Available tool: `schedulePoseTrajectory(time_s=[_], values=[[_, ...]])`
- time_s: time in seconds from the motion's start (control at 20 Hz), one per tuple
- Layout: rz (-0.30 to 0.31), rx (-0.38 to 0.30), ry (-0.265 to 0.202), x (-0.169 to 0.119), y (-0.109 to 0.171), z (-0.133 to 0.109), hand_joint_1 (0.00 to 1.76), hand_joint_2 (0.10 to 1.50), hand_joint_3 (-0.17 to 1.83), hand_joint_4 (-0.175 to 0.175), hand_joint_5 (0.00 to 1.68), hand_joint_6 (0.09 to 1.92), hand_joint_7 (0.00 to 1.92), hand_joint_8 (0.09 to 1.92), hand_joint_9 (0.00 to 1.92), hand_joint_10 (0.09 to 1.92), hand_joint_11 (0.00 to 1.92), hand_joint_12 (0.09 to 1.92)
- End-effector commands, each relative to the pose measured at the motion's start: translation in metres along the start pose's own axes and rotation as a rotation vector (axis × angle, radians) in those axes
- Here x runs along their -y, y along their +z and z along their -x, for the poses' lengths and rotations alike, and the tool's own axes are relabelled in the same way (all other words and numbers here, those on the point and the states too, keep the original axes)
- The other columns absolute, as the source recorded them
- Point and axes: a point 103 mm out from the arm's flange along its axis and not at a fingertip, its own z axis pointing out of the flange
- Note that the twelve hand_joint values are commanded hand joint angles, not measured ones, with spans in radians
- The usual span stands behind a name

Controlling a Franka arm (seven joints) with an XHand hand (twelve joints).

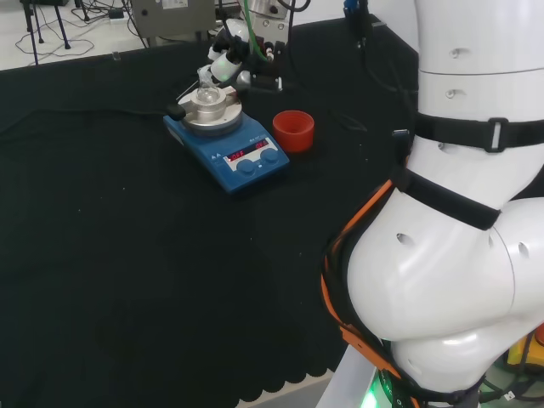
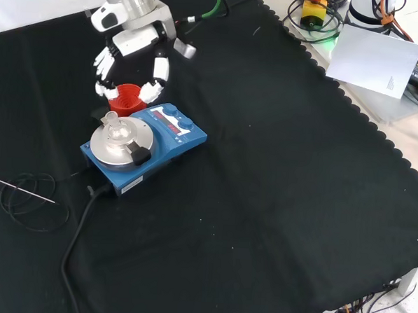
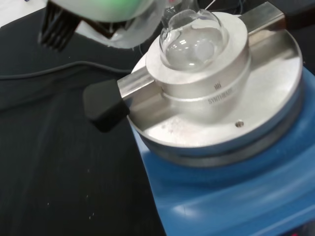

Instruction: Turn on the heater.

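Observation:
The blue heater stands on the black cloth, and red digits glow on its front panel. Two blue knobs sit on that panel. A round metal block on top carries a clear round flask. The hand hovers above and just beyond the heater, over the red ring in the front view. Its fingers hang spread and relaxed, touching nothing.
A red ribbed ring stands beside the heater's knob end. A black handle juts from the metal block. A black cable runs off the heater, with a coil of wire nearby.

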Motion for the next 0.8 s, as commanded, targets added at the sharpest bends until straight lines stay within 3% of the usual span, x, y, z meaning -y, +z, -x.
schedulePoseTrajectory(time_s=[0.05,0.4,0.8], values=[[0.024,0.013,0.007,0.037,-0.01,0.004,0.89,0.57,0.69,-0.056,0.54,0.62,0.47,0.7,0.62,0.69,0.36,1.32],[0.006,0.024,0.006,0.068,-0.009,0.009,0.9,0.58,0.68,-0.052,0.52,0.6,0.47,0.7,0.62,0.69,0.36,1.33],[-0.179,0.124,0.015,0.101,0.001,0.011,0.96,0.58,0.7,-0.033,0.4,0.35,0.73,0.68,0.87,0.6,0.63,1.29]])
